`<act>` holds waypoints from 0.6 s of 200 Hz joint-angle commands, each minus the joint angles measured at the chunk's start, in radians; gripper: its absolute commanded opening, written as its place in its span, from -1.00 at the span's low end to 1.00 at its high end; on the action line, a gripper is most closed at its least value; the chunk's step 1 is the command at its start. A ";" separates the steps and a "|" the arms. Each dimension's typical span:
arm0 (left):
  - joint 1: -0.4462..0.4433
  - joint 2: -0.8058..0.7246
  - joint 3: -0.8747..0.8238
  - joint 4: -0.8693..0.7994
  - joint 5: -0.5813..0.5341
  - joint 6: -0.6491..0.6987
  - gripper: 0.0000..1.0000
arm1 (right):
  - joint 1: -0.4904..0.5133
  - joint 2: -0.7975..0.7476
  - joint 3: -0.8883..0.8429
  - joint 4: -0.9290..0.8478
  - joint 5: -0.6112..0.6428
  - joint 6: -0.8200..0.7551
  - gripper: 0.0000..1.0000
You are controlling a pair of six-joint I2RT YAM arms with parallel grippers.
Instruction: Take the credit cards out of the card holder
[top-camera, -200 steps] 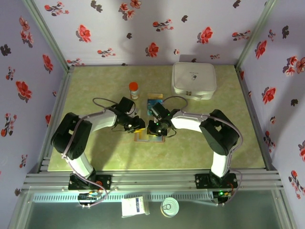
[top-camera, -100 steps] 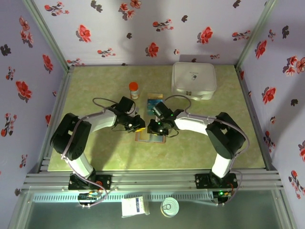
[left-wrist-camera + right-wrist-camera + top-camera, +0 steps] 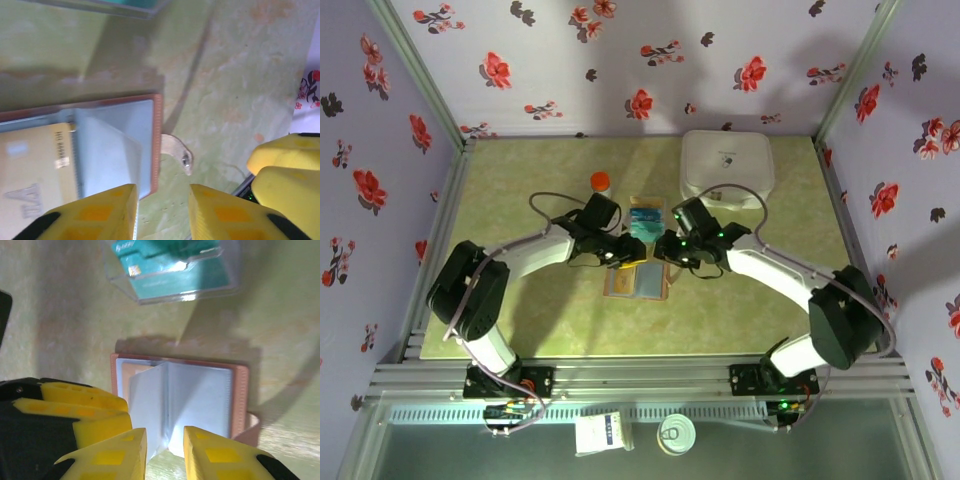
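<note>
The card holder (image 3: 638, 283) lies open on the table, brown-rimmed with blue-grey pocket panels (image 3: 200, 395), one panel standing up at the fold. A tan-yellow credit card (image 3: 35, 167) sits in its left pocket. Teal credit cards (image 3: 172, 265) lie in a clear tray (image 3: 646, 218) just beyond it. My left gripper (image 3: 162, 212) hovers open over the holder's corner by the strap tab (image 3: 177, 150), nothing between its fingers. From the other side my right gripper (image 3: 165, 455) stands open at the holder's near edge, the raised panel's lower edge just ahead of its fingertips.
A white rounded case (image 3: 726, 168) stands at the back right. An orange-capped bottle (image 3: 600, 182) is at the back, left of the tray. The two grippers are close together, the left one's yellow fingers (image 3: 75, 400) beside the right one.
Both grippers have moved away from the arm bases toward the holder's far edge, uncovering most of the holder. The left jaws have opened a little.
</note>
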 commanded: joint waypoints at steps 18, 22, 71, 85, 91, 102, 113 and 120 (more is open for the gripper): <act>-0.050 0.118 0.077 -0.058 0.026 0.014 -0.20 | -0.050 -0.090 -0.051 -0.063 0.046 -0.020 -0.46; -0.054 0.127 0.083 -0.059 0.026 0.015 -0.18 | -0.052 -0.095 -0.055 -0.062 0.046 -0.021 -0.46; -0.076 0.203 0.116 -0.051 0.028 0.013 -0.05 | -0.054 -0.105 -0.081 -0.041 0.030 -0.005 -0.47; -0.077 0.204 0.118 -0.049 0.028 0.012 -0.03 | -0.054 -0.100 -0.086 -0.027 0.019 0.003 -0.47; -0.076 0.201 0.118 -0.049 0.028 0.013 -0.02 | -0.053 -0.098 -0.087 -0.021 0.014 0.006 -0.47; -0.076 0.195 0.121 -0.050 0.027 0.017 0.00 | -0.053 -0.089 -0.086 -0.013 0.004 0.011 -0.47; -0.073 0.186 0.125 -0.056 0.025 0.023 0.02 | -0.052 -0.084 -0.085 -0.003 -0.006 0.016 -0.47; -0.070 0.181 0.127 -0.059 0.023 0.024 0.03 | -0.052 -0.079 -0.084 0.002 -0.010 0.018 -0.47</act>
